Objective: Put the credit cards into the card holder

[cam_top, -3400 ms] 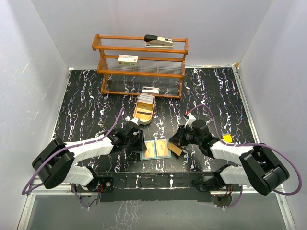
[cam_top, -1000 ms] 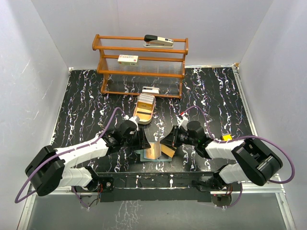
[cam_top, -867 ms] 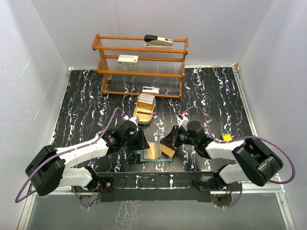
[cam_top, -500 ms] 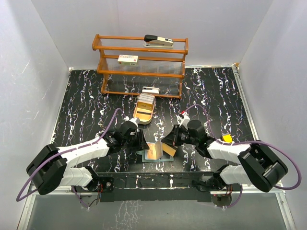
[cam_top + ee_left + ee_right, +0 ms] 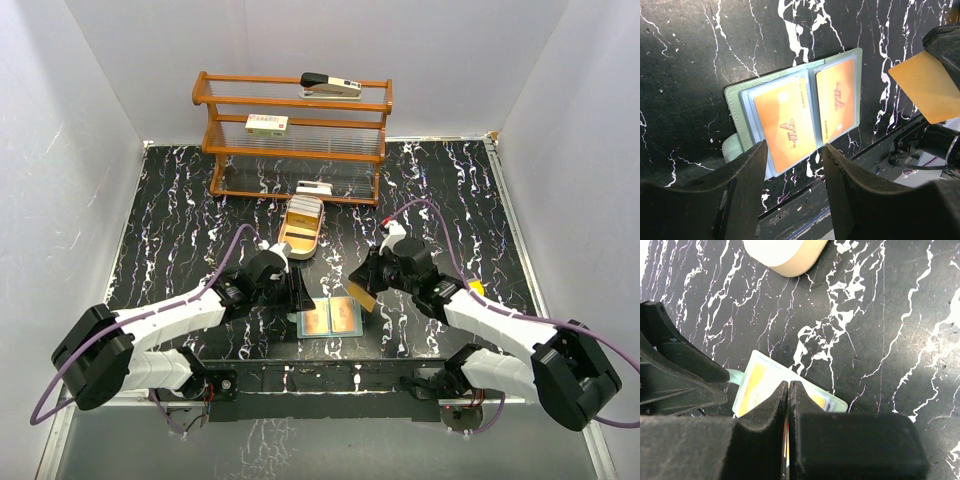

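The card holder (image 5: 734,102) lies open on the table (image 5: 180,220) between the left gripper (image 5: 298,300) and the right gripper (image 5: 368,288), with two credit cards (image 5: 785,125) side by side in its pockets. Behind it sits a tray (image 5: 297,252), then a rack (image 5: 295,150) with a stapler (image 5: 331,85) on top.

Card holder (image 5: 760,375) partly behind right gripper (image 5: 788,387), gold credit card (image 5: 925,90) corner covered by it; tan tray (image 5: 785,252) cut by top edge; shelf box (image 5: 266,124) label unreadably small

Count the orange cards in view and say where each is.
3. Two lie in the open card holder: the left pocket card and the right pocket card. The third card is pinched in the right gripper. Others may be hidden.
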Robot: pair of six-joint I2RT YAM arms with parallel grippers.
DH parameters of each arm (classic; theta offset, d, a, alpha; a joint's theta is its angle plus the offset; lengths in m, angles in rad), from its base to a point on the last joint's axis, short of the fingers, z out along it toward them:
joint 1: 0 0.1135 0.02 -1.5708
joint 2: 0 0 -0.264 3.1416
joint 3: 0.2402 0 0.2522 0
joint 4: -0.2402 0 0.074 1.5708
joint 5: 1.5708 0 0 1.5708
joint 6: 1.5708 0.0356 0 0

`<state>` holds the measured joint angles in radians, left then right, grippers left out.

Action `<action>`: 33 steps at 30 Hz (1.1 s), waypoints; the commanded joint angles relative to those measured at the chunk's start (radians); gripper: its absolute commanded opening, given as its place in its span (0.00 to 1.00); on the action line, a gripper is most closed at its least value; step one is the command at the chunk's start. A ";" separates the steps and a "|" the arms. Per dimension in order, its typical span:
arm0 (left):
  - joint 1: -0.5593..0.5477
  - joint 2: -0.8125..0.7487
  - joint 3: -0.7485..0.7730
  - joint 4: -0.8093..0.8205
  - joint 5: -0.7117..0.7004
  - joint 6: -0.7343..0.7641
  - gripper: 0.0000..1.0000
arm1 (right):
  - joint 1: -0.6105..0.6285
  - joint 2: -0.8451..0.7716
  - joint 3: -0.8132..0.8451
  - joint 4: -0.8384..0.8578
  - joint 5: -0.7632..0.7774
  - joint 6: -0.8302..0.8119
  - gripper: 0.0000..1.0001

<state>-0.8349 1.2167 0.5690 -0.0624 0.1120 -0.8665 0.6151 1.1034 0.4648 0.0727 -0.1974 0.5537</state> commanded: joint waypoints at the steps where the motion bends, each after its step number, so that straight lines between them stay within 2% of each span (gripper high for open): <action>1: -0.004 -0.007 0.032 0.007 0.001 -0.003 0.48 | 0.006 -0.019 0.033 0.009 -0.003 -0.022 0.00; 8: -0.004 0.040 -0.005 0.082 -0.005 -0.016 0.51 | 0.007 0.062 -0.034 0.173 -0.082 0.057 0.00; 22: -0.004 0.121 -0.035 0.145 -0.017 -0.046 0.54 | 0.011 0.133 -0.095 0.256 -0.088 0.074 0.00; 33: -0.004 0.124 -0.052 0.238 0.043 -0.087 0.54 | 0.015 0.174 -0.108 0.288 -0.075 0.075 0.00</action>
<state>-0.8349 1.3544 0.5274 0.1360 0.1234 -0.9321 0.6220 1.2724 0.3618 0.2806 -0.2802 0.6273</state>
